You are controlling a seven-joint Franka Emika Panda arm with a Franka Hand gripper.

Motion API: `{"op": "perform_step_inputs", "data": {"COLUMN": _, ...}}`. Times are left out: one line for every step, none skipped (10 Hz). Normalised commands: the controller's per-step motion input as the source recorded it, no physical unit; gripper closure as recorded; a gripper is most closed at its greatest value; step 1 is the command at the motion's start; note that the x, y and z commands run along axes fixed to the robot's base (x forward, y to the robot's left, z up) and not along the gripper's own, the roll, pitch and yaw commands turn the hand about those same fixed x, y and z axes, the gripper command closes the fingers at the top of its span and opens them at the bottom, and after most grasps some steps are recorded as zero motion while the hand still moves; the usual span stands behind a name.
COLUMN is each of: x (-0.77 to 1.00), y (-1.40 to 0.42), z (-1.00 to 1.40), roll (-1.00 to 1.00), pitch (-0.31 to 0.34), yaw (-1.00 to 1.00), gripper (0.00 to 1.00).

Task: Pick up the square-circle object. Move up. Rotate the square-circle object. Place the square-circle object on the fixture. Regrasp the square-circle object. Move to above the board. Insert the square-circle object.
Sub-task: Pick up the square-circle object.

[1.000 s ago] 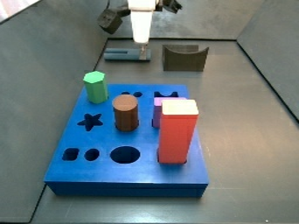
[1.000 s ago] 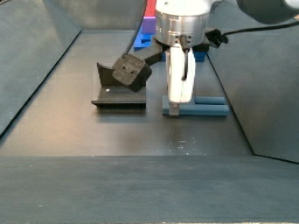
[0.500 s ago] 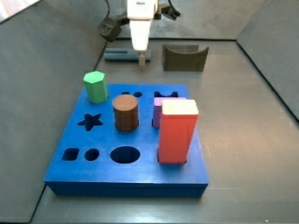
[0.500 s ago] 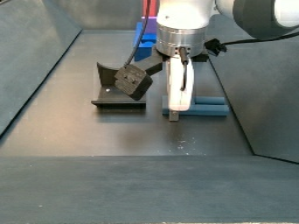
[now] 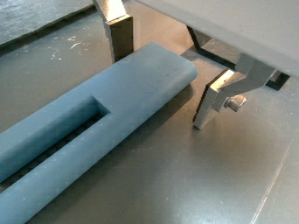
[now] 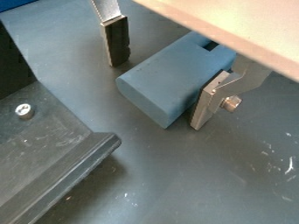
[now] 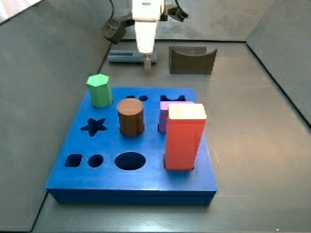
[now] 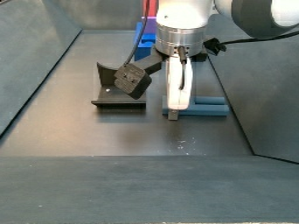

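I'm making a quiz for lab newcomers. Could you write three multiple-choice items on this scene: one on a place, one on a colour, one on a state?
1. Where is the peg?
A. lying on the floor between the fingers
B. in the board
C. on the fixture

2. What colour is the tallest block on the board?
A. green
B. red
C. brown

3. How is the hand?
A. shut on the peg
B. open
C. out of view

Answers: 1 A, both wrist views show it lying flat between the fingers. 2 B, it is red with a pale top. 3 B, gaps show beside the peg in both wrist views.
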Motion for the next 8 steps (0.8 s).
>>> {"op": "perform_step_inputs", "data": {"x": -0.22, "y": -0.22, "z": -0.15, "roll": -0.10, "pitch": 0.000, "yaw": 0.12, "gripper": 0.00}}
{"op": "perform_step_inputs", "data": {"x": 0.00, "y": 0.00, "z": 0.00, "roll": 0.00, "pitch": 0.000, "yaw": 0.00, "gripper": 1.00}}
{"op": "perform_step_inputs", "data": {"x": 0.00, "y": 0.00, "z": 0.00, "roll": 0.00, "pitch": 0.000, "yaw": 0.00, "gripper": 1.00}}
{"op": "perform_step_inputs", "data": {"x": 0.00, "y": 0.00, "z": 0.00, "roll": 0.00, "pitch": 0.000, "yaw": 0.00, "gripper": 1.00}}
{"op": "perform_step_inputs", "data": {"x": 0.00, "y": 0.00, "z": 0.00, "roll": 0.00, "pitch": 0.000, "yaw": 0.00, "gripper": 1.00}}
{"op": "perform_step_inputs", "data": {"x": 0.00, "y": 0.00, "z": 0.00, "roll": 0.00, "pitch": 0.000, "yaw": 0.00, "gripper": 1.00}}
{"op": "perform_step_inputs", "data": {"x": 0.00, "y": 0.00, "z": 0.00, "roll": 0.00, "pitch": 0.000, "yaw": 0.00, "gripper": 1.00}}
{"op": "perform_step_inputs", "data": {"x": 0.00, "y": 0.00, "z": 0.00, "roll": 0.00, "pitch": 0.000, "yaw": 0.00, "gripper": 1.00}}
